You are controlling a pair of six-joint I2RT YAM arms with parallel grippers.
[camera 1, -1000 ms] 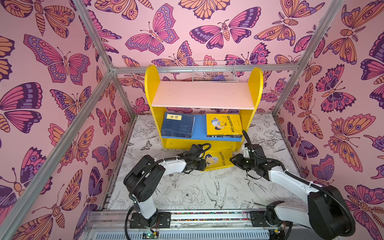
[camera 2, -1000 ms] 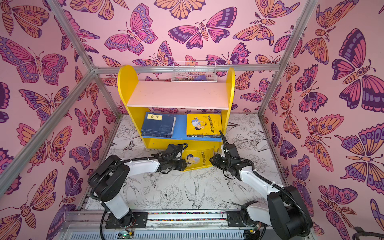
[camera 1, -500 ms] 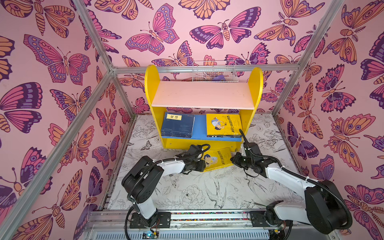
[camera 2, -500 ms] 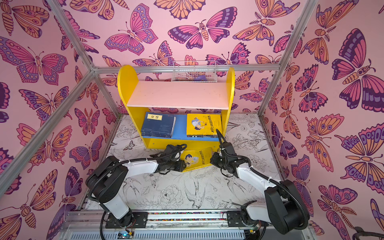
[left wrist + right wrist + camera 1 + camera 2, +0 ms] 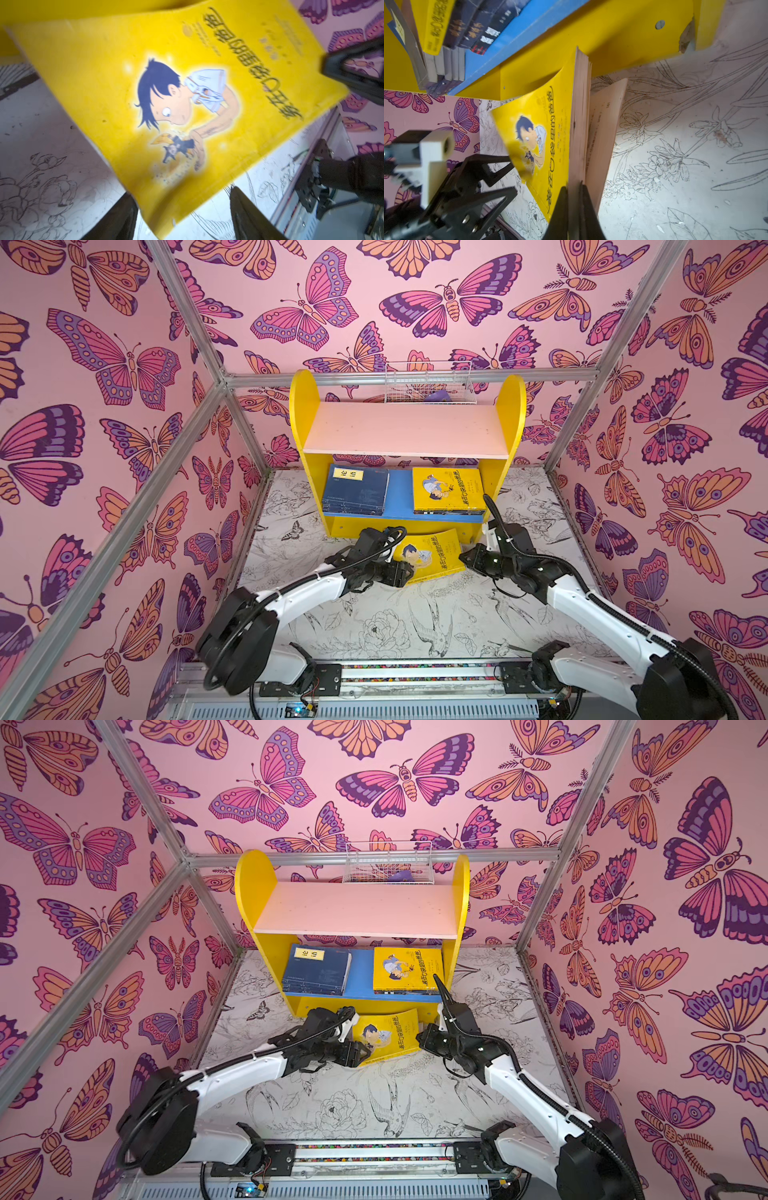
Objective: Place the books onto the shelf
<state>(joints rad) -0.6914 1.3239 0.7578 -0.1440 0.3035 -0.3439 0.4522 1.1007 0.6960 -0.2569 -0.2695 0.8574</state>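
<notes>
Against the back wall, shelf (image 5: 302,414): two tiers facing the arms. The pink upper board is bare and the blue lower board is loaded, probably because the low tier is the easier reach.
Mat (image 5: 374,626): printed with line-drawn flowers and birds; the one book not yet shelved lies on it.
Navy stack (image 5: 357,491): flat on the left half of the lower board, covers up.
Yellow stack (image 5: 449,491): flat on the right half, directly behind the loose copy (same cartoon cover).
Loose yellow book (image 5: 432,558): cover up, just in front of the shelf's base board, between the two grippers. Its long axis runs from side to side, slightly skewed, with the titled edge toward the right arm. The far cover corner curls up; I cannot tell whether it touches the board.
Right gripper (image 5: 574,187): jaws pinch the upper block of pages at a corner of the page edge. The lower leaves sag apart onto the mat, so the book hangs partly open. This looks like a hold for lifting it to the yellow stack.
Left gripper (image 5: 182,192): jaws spread on either side of the opposite corner, gripping nothing. It seems placed to steady the book while the right arm carries it.
</notes>
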